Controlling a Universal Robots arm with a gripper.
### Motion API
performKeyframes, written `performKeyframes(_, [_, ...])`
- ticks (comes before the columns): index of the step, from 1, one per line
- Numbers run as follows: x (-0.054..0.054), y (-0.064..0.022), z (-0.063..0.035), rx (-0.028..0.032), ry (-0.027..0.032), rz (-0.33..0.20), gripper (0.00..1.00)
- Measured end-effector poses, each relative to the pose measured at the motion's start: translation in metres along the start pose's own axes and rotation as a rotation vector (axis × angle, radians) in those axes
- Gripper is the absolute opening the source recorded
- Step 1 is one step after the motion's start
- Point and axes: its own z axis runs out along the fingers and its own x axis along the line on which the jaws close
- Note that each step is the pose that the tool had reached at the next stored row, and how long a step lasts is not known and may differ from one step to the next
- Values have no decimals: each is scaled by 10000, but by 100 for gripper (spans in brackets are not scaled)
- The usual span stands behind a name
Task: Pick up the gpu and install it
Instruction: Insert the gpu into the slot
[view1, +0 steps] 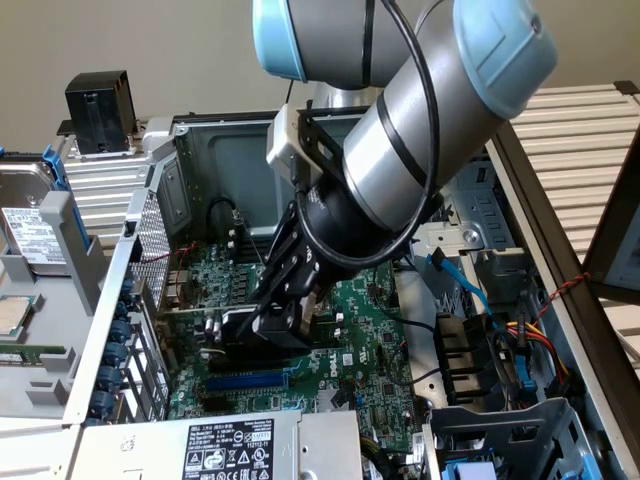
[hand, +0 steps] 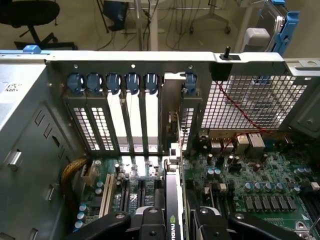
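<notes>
Black gripper (view1: 280, 322) clamped on gpu (hand: 173, 222); bracket (hand: 172, 110) edge at rear panel (hand: 125, 62) slot, motherboard (hand: 250, 185) close below.

- In the exterior view I see the green motherboard (view1: 375, 330) mid-frame, inside the open case (view1: 215, 140).
- A labelled power supply (view1: 235, 450) lies at six o'clock.
- A hard drive (view1: 30, 235) sits at nine o'clock.
- Blue slot clips (hand: 113, 82) line the case's rear wall.

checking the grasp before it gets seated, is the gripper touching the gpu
Touching. The wrist view shows the gripper closed on the gpu, a finger pressed against each side of the card with no gap.
</notes>
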Motion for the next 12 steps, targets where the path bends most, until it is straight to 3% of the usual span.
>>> performKeyframes(7, [2, 3, 22, -78, -33, 42, 27])
performKeyframes(12, [5, -9, 54, -81, -37, 49, 27])
